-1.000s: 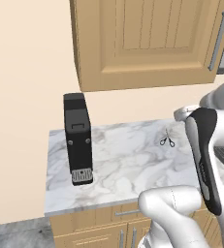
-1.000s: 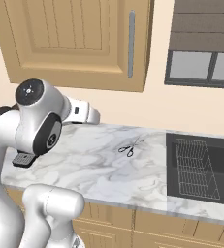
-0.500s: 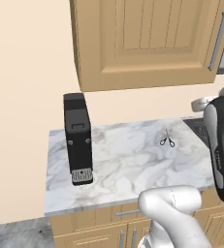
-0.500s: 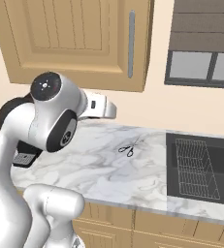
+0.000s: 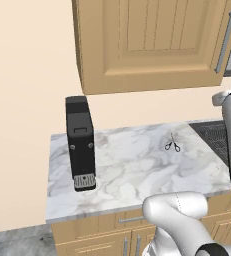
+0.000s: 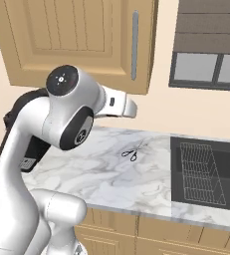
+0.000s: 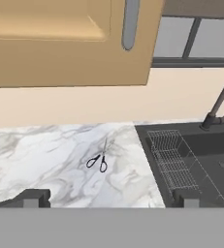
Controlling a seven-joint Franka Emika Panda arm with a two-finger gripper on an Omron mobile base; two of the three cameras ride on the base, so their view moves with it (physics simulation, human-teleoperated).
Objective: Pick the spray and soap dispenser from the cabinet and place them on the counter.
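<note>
Left base view: the cabinet point(image 5: 152, 42) door is shut, its long grey bar handle point(image 5: 224, 42) running straight up and down. A black coffee machine point(image 5: 81, 143) stands on the bench point(image 5: 132, 175), scissors point(image 5: 172, 145) lying well apart. Right base view adds a dark sink point(image 6: 206, 172) with a wire rack. Hand view: gripper point(image 7: 111, 197) wide open, holding nothing; a faucet point(image 7: 219, 107) shows too. No writing readable anywhere.

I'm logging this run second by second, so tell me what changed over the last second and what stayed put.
The arm swung toward the sink side, carrying the end effector rightward and up toward the cabinet handle; its jaws stayed open and empty. Nothing was gripped or released. The cabinet door stayed shut, and the scissors and the black appliance kept their places on the counter.
</note>
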